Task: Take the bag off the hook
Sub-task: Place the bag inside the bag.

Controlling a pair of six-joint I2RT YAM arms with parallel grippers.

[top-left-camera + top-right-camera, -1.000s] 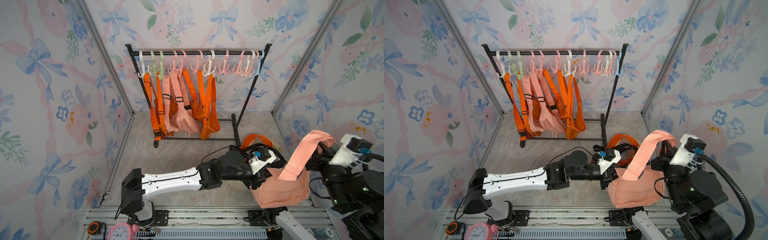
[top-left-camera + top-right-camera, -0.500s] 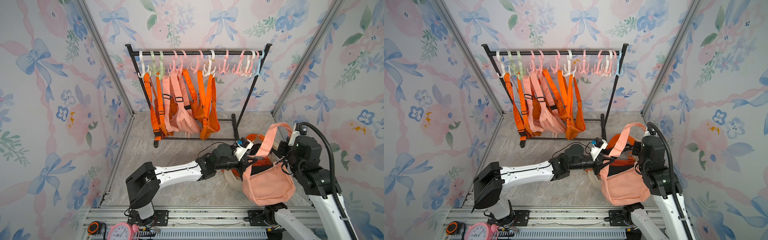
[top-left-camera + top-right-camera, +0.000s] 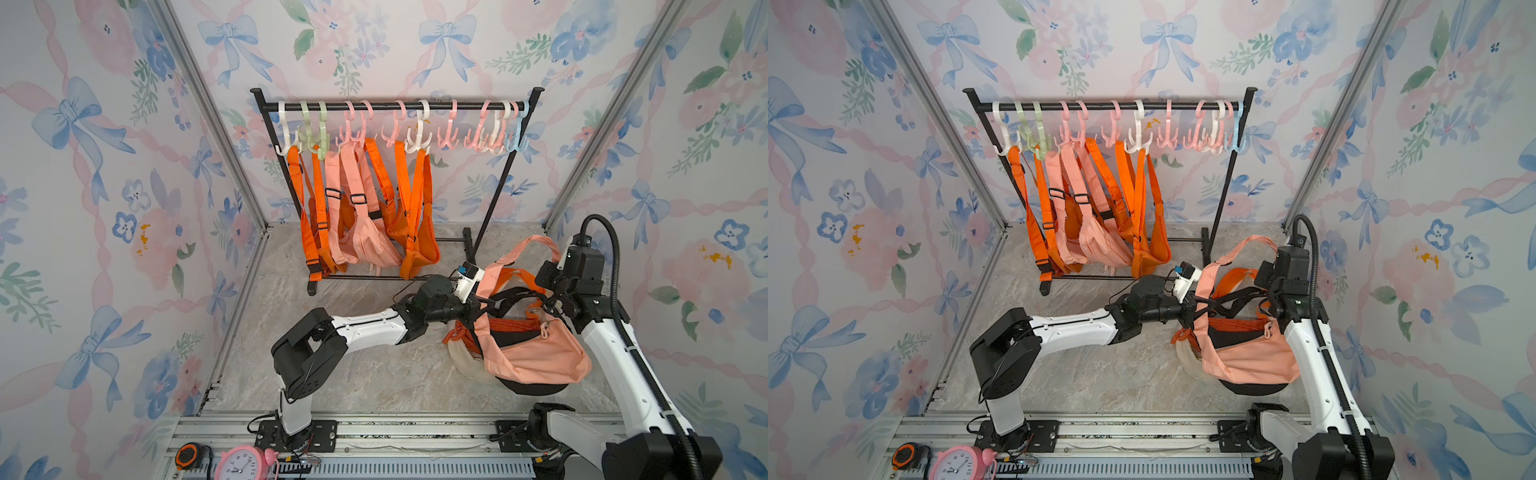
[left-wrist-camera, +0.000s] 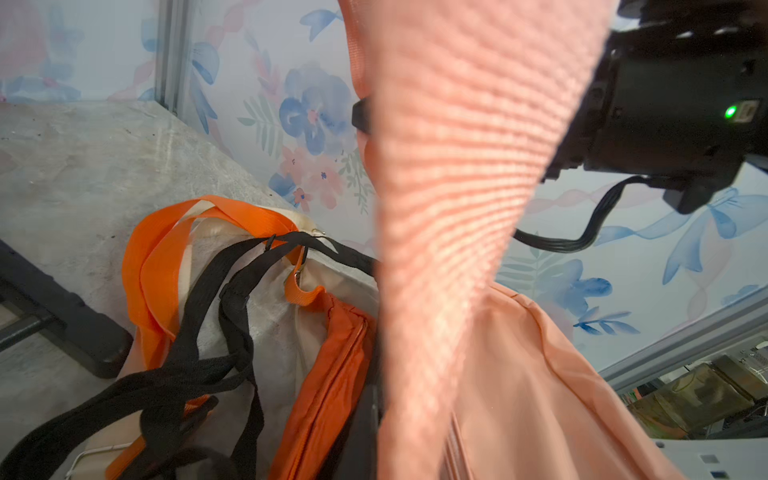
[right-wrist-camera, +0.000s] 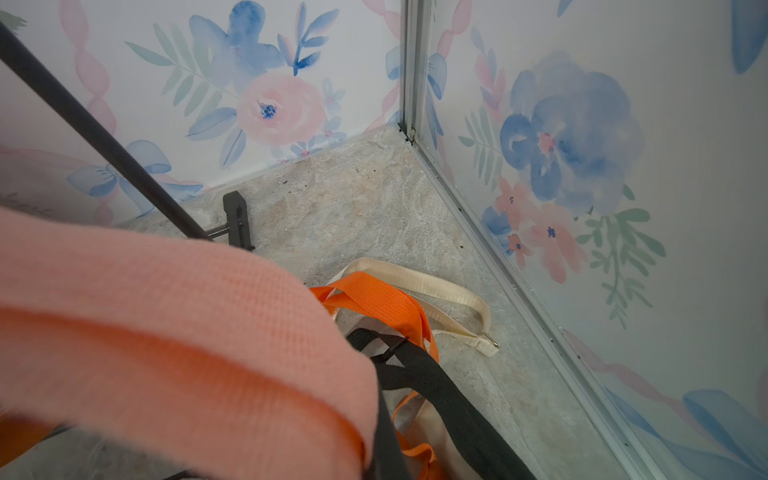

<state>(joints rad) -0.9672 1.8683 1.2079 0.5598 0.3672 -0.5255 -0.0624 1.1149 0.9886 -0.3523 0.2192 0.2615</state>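
Note:
The salmon-pink bag (image 3: 536, 357) (image 3: 1246, 361) is off the rack and rests on a heap of other bags at the front right of the floor. Its strap (image 3: 528, 249) (image 3: 1241, 247) arches up between my two grippers. My left gripper (image 3: 478, 309) (image 3: 1192, 318) is shut on the strap's left run. My right gripper (image 3: 549, 291) (image 3: 1266, 291) is shut on its right end. The strap (image 4: 457, 166) (image 5: 166, 332) fills both wrist views and hides the jaws. Several pastel hooks (image 3: 449, 137) (image 3: 1167, 137) hang on the rail; those on the right are bare.
The black rack (image 3: 494, 199) stands at the back with several orange and pink bags (image 3: 365, 232) on its left hooks. Under the pink bag lie orange, black and cream bags (image 4: 324, 374) with loose straps (image 5: 415, 282). The right wall is close. A clock (image 3: 245, 461) sits at the front edge.
Both arms came down and away from the camera, carrying the pink bag from high up down onto the heap of bags. Both grips stayed shut on its strap.

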